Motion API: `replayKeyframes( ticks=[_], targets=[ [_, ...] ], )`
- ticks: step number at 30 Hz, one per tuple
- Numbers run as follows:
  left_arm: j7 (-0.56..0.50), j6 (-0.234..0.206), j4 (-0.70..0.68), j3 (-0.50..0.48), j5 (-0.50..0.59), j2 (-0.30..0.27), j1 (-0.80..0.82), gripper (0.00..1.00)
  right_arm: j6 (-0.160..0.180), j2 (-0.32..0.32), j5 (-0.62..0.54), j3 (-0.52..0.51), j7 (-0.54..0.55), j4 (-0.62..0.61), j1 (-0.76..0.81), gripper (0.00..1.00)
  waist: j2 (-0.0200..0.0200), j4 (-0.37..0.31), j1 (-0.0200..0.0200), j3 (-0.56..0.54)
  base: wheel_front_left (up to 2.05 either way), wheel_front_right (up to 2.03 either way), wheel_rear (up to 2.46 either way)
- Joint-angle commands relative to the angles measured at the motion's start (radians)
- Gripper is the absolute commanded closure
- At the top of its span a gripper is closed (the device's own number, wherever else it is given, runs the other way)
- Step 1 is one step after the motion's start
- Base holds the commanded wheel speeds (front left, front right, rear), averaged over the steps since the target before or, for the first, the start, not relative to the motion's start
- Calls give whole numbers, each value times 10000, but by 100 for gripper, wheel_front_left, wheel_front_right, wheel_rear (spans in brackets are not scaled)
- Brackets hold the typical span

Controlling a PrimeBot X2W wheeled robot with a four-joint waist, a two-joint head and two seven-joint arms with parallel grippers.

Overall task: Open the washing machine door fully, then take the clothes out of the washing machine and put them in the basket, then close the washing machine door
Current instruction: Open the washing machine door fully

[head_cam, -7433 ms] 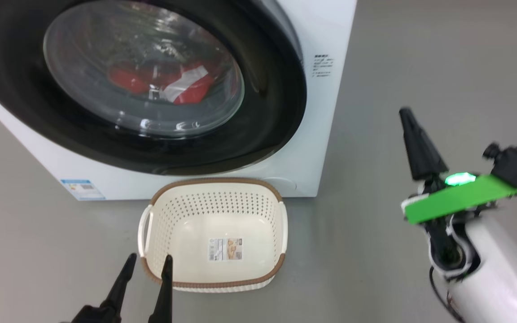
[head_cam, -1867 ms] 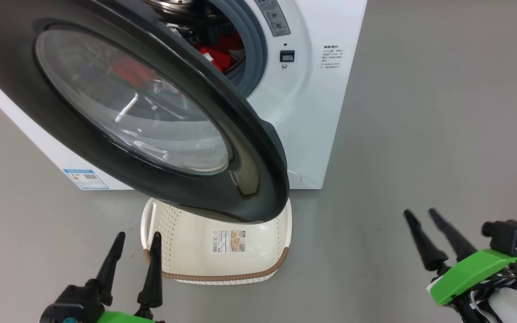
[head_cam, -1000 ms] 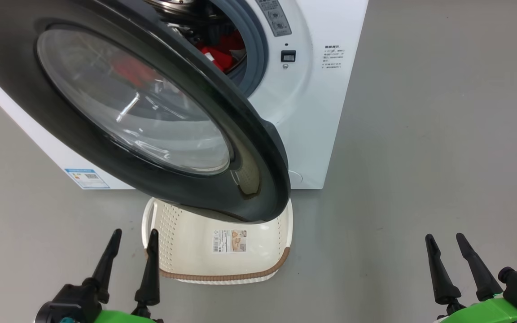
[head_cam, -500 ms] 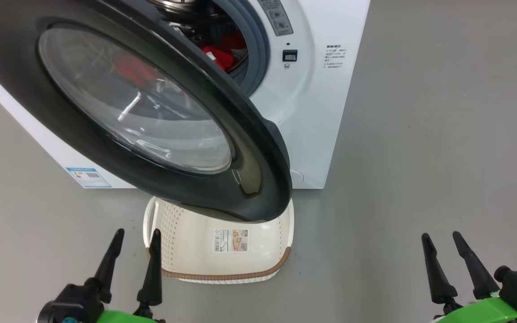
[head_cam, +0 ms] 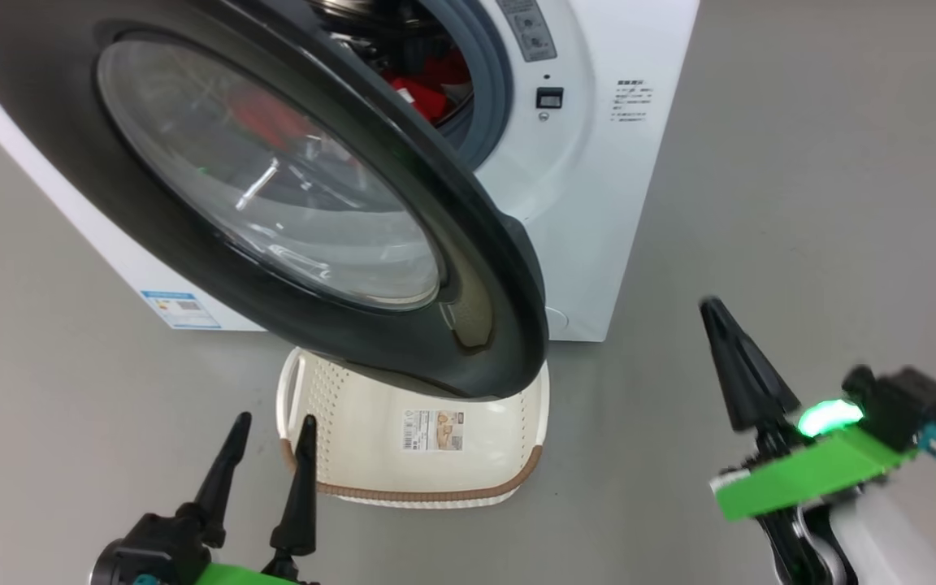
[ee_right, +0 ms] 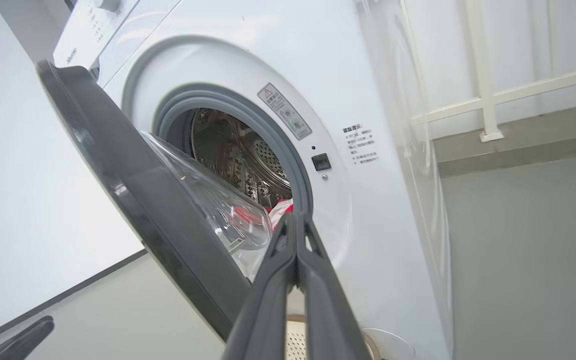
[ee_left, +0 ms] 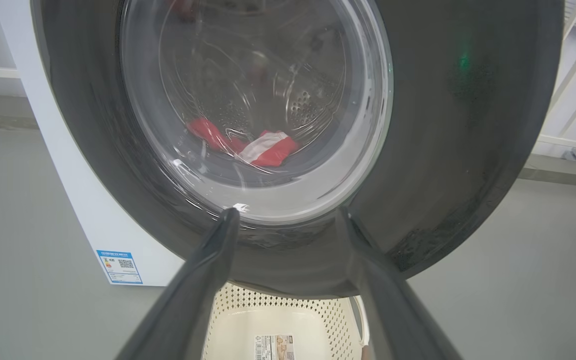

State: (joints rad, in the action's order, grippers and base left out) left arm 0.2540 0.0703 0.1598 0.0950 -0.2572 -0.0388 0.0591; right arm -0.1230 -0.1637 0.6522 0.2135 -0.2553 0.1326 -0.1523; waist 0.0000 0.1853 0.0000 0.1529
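Right gripper (head_cam: pixel 716 313) first: its fingers are pressed together into one dark spike with nothing between them. It's motion-blurred in the head view, off to the right of the washer (head_cam: pixel 598 187) and clear of it. On the right wrist cam the same gripper (ee_right: pixel 295 216) points at the gap between the door (ee_right: pixel 133 200) and the drum opening.

Left gripper (head_cam: pixel 275 421) sits low at the basket's (head_cam: pixel 435 491) left front corner, fingers spread a moderate way and empty. I can't tell if the inner finger touches the rim or just overlaps it. On the left wrist cam it (ee_left: pixel 287 212) frames the bottom of the door (ee_left: pixel 278 125), and both fingers are soft and out of focus.

The door (head_cam: pixel 273 195) is only partly open and hangs out over the basket, so the back half of the basket is hidden from the head cam. I get the left handle, the perforated left side, the floor, the brown rim and the paper label (head_cam: pixel 433 429).

The clothes (head_cam: pixel 427 89) are in the drum. I see a red sliver past the door edge and a warped red smear through the glass. The left wrist cam shows them (ee_left: pixel 263 150) as a red and white lump behind the bowl. I can't make out how many pieces there are.

The right wrist cam has just a red and white scrap (ee_right: pixel 278 207) above the fingertips and a perforated bit of basket (ee_right: pixel 290 345) at the bottom edge. There's also a dark shape (ee_right: pixel 18 340) cut off in the lower left corner, and I can't say what it is.
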Motion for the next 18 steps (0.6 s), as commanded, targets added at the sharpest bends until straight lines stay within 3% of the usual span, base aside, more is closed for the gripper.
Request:
replayKeyframes(
  ticks=[1, 18],
  targets=[
    [78, -76, -300, -244, -64, -114, -2, 0, -77, -162, 329, 426, -64, -300, -499, 100, 0, 111, 0, 29, 0, 0, 0],
    [78, -251, -411, 456, -572, -114, 168, 0, -77, -1453, 5114, 3239, -64, 670, -3861, 100, 0, 1058, 0, 465, 0, 0, 0]
  ],
)
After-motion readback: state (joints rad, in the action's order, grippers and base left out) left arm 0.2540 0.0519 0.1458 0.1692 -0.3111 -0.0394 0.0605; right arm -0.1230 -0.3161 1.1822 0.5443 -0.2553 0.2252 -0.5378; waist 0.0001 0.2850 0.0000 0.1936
